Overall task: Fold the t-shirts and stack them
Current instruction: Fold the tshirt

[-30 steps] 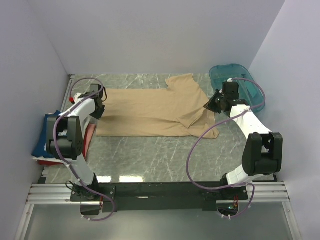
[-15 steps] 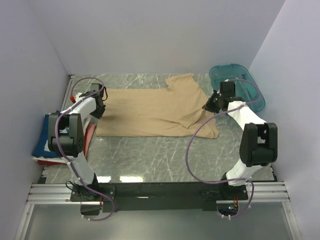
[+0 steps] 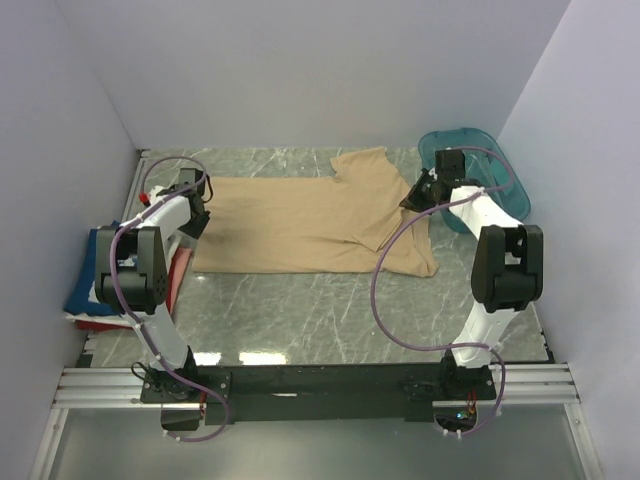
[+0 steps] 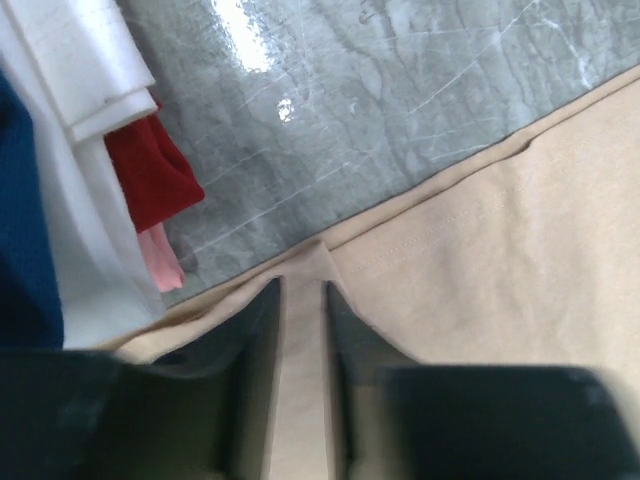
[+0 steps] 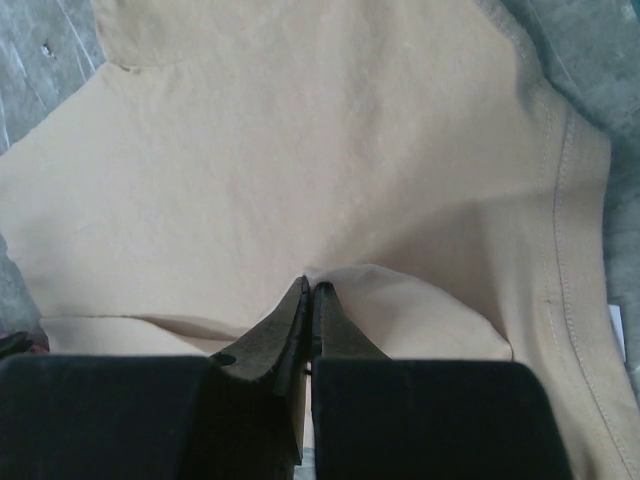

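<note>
The tan t-shirt [image 3: 290, 220] lies spread across the marble table, its right side partly folded over. My left gripper [image 3: 197, 205] sits at its left edge and is opening to let go of the hem [image 4: 300, 300]. My right gripper [image 3: 415, 195] is at the shirt's right side, jaws pressed together on a raised tuck of tan cloth [image 5: 312, 290]. The tan shirt fills the right wrist view [image 5: 300, 150]. A navy shirt [image 3: 82, 280] and a red shirt [image 4: 150, 170] lie piled at the table's left edge.
A teal plastic tub [image 3: 495, 165] stands at the back right, just behind my right arm. White cloth [image 4: 90, 60] lies in the left pile over the red. Pale grey walls close in the sides and back. A metal rail runs along the near edge [image 3: 300, 385].
My right gripper has moved toward the back and slightly left, carrying its pinch of tan cloth. The left gripper has stayed at the shirt's left edge.
</note>
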Controlling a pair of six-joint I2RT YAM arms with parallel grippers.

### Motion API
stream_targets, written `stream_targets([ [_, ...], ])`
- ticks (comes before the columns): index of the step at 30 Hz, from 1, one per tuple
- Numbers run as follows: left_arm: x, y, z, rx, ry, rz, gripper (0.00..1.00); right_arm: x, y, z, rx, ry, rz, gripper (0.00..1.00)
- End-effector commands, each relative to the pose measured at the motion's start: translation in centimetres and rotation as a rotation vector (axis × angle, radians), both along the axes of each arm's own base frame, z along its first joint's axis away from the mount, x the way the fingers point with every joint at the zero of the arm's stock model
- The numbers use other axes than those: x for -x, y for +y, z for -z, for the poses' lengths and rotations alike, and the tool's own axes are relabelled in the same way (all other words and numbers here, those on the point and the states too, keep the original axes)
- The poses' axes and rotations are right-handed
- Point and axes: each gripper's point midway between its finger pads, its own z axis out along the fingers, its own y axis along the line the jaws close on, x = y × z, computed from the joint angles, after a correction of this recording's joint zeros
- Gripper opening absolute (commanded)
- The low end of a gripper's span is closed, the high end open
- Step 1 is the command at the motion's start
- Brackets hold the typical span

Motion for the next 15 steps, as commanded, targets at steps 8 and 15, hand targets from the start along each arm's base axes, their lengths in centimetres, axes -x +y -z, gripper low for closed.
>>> stream_targets([
  [8, -0.6, -0.7, -2.6, 0.030, -0.111, 0.060, 0.50, -2.7, 0.4, -1.5, 0.014, -0.035, -0.024, 0.00],
  [15, 1.1, -2.1, -3.6, 0.080, -0.154, 0.111, 0.54, -2.7, 0.8, -0.4, 0.028, -0.009, -0.036, 0.36],
])
